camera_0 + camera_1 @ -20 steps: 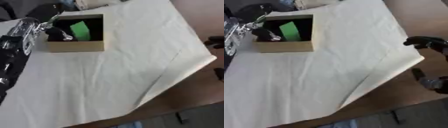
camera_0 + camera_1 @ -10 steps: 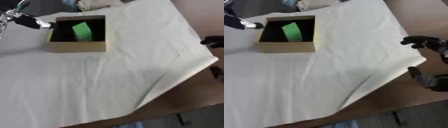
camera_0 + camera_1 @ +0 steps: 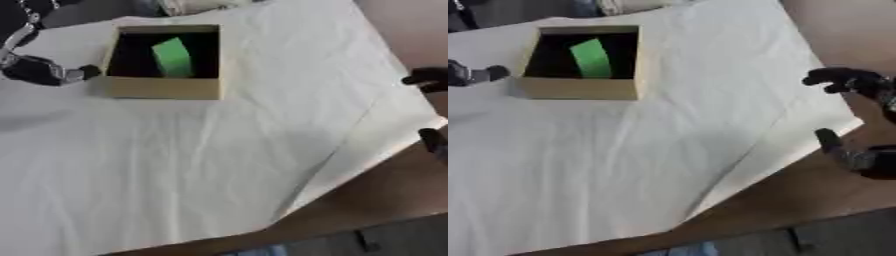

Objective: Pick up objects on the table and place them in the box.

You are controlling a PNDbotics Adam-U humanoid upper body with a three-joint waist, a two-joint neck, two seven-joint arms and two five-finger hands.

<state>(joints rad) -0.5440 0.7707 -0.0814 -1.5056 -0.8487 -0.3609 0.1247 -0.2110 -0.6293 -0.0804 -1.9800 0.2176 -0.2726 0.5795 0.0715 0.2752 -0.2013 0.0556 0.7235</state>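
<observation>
Your left hand (image 3: 39, 70) hangs just beside the left wall of the box (image 3: 162, 87), apart from it, its fingers loosely curled round nothing that shows — a hand that carries no load. The green object (image 3: 172, 56) lies inside the box, leaning against the dark interior near the middle, so that piece of the task looks done. The box stands on the white cloth (image 3: 201, 165) toward the far left, within easy reach of that arm, which is probably why the left side does the placing here. Your right hand (image 3: 859, 120) waits at the right edge, off the cloth's corner and well apart from the box — fingers and thumb spread and relaxed, gripping nothing. No other loose object shows on the cloth in either view, so you may judge the table cleared; if more remains, it lies outside what the head sees.
</observation>
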